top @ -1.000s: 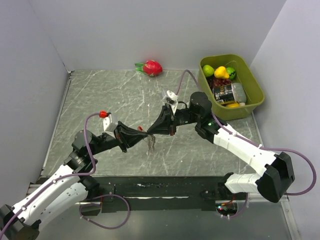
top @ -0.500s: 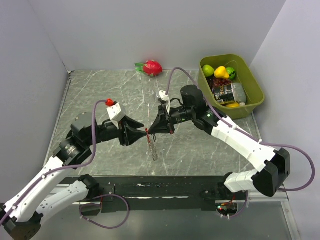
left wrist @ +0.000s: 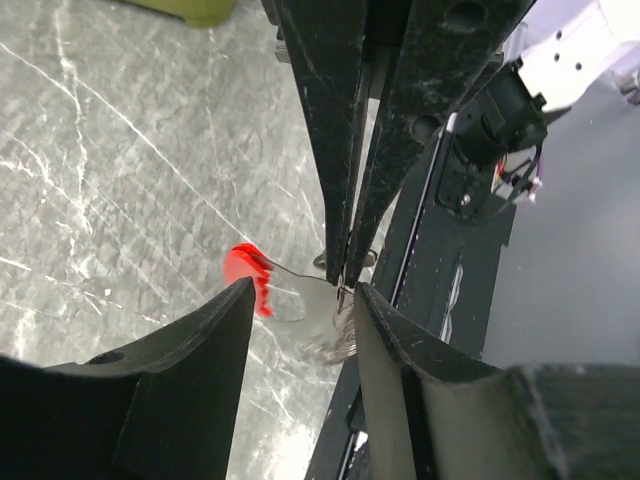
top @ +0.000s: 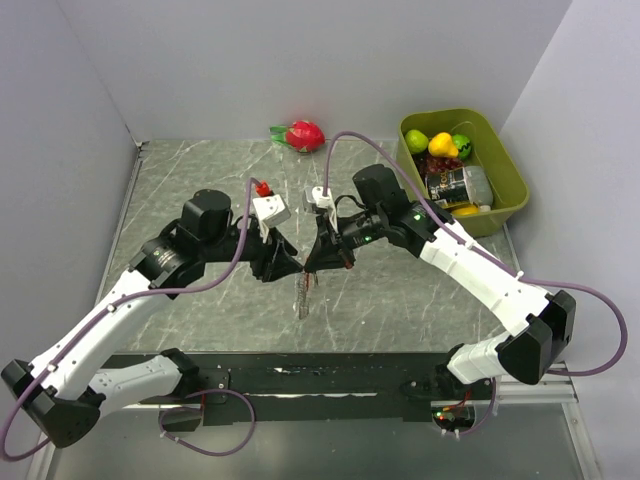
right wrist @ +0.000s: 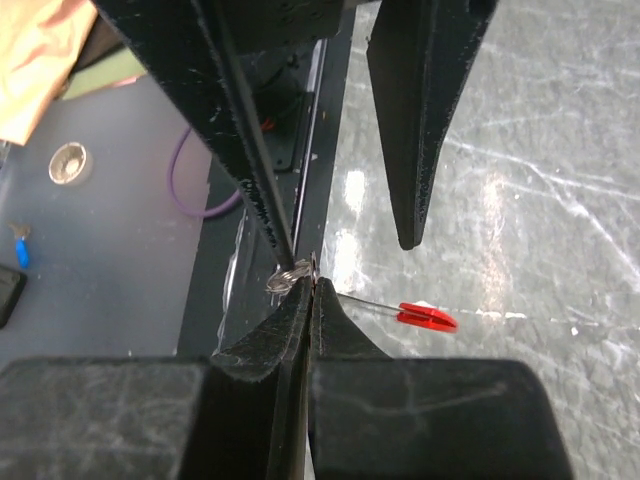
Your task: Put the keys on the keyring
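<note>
The keyring is a small red tab on a thin metal pin (left wrist: 246,277), joined to a silvery coil (left wrist: 333,341). It hangs from my right gripper (right wrist: 310,285), which is shut on its metal ring (right wrist: 286,276), with the red tab (right wrist: 425,318) sticking out sideways. In the top view the keyring (top: 303,297) dangles above mid-table under my right gripper (top: 313,267). My left gripper (left wrist: 305,292) is open, and its fingers (right wrist: 415,190) straddle the right gripper's tips without closing on anything. In the top view it (top: 289,268) faces the right gripper tip to tip. I cannot tell any separate key apart from the coil.
A green bin (top: 510,196) with fruit and a can stands at the back right. A red dragon fruit (top: 304,134) lies by the back wall. A black strip (top: 320,375) runs along the table's near edge. Grey walls close in the left and right sides.
My left arm has swung up and toward the middle and its wrist has turned. The right gripper shifted slightly left, still holding the keyring, which now hangs straight down.
</note>
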Action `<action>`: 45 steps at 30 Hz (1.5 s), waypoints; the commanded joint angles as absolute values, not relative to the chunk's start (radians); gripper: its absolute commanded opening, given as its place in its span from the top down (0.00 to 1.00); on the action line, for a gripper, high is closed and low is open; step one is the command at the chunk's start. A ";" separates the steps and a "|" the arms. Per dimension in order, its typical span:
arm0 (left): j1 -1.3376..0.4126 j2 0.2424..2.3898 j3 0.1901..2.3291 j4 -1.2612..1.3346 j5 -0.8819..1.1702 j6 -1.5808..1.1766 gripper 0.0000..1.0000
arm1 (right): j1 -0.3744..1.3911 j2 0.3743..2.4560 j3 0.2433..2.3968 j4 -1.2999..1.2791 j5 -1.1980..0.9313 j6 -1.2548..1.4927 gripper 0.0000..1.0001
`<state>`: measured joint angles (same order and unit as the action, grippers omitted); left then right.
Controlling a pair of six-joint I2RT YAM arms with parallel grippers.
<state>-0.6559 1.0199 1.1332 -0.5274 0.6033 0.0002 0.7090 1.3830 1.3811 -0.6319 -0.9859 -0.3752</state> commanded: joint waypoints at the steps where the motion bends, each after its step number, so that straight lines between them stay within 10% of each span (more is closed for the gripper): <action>1: -0.657 1.037 1.189 -0.571 0.649 0.057 0.52 | 0.709 1.390 1.433 -0.690 -0.989 -0.426 1.00; 13: -0.657 1.075 1.186 -0.563 0.687 0.067 0.61 | 0.710 1.371 1.408 -0.634 -0.976 -0.394 1.00; 22: -0.657 1.106 1.184 -0.566 0.712 0.071 0.98 | 0.709 1.356 1.396 -0.603 -0.966 -0.373 1.00; 41: -0.657 0.807 0.833 0.051 0.502 -0.267 0.99 | 0.707 1.316 1.298 -0.405 -1.003 -0.247 0.92; 45: -0.657 0.769 0.772 0.145 0.460 -0.327 0.99 | 0.707 1.299 1.269 -0.362 -1.011 -0.224 0.73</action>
